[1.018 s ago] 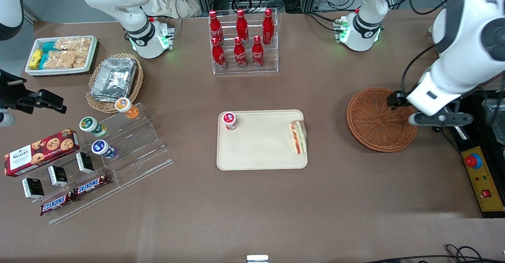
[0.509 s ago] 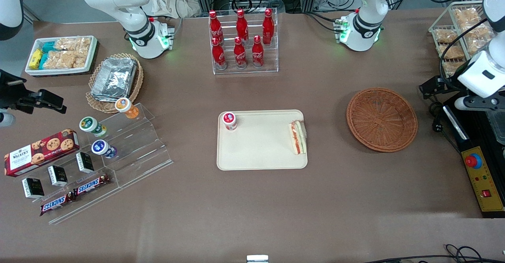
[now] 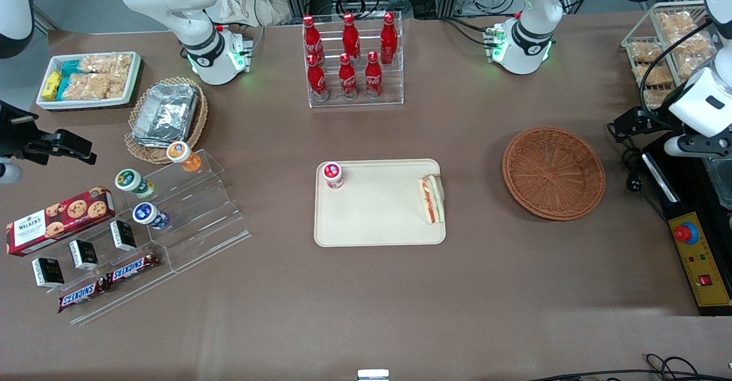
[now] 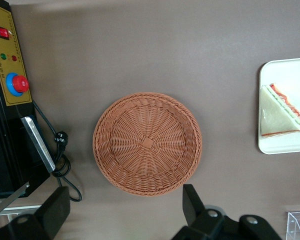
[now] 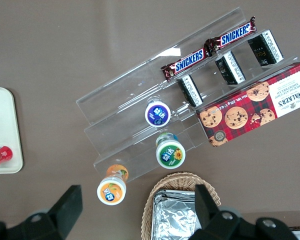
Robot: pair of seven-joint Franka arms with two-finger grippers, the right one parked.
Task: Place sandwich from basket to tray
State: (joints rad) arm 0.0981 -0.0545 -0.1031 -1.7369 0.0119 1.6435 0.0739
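Observation:
The sandwich (image 3: 432, 199), a pale wedge with an orange-red stripe, lies on the beige tray (image 3: 377, 215) at the tray's edge nearest the basket. It also shows in the left wrist view (image 4: 279, 112), on the tray (image 4: 290, 75). The reddish-brown wicker basket (image 3: 553, 173) is empty, as the left wrist view (image 4: 147, 143) confirms. The left arm's gripper (image 3: 629, 122) hangs high at the working arm's end of the table, past the basket's rim. In its wrist view the gripper (image 4: 124, 210) is open wide and holds nothing.
A small red-capped bottle (image 3: 332, 175) stands on the tray. A rack of red cola bottles (image 3: 353, 60) stands farther from the front camera. A control box with a red button (image 3: 699, 255) and a wire basket of snacks (image 3: 666, 49) sit near the gripper. An acrylic stand (image 3: 183, 221) lies toward the parked arm's end.
The left arm has drawn away from above the basket toward the working arm's end of the table, uncovering the empty basket. The sandwich has stayed still on the tray.

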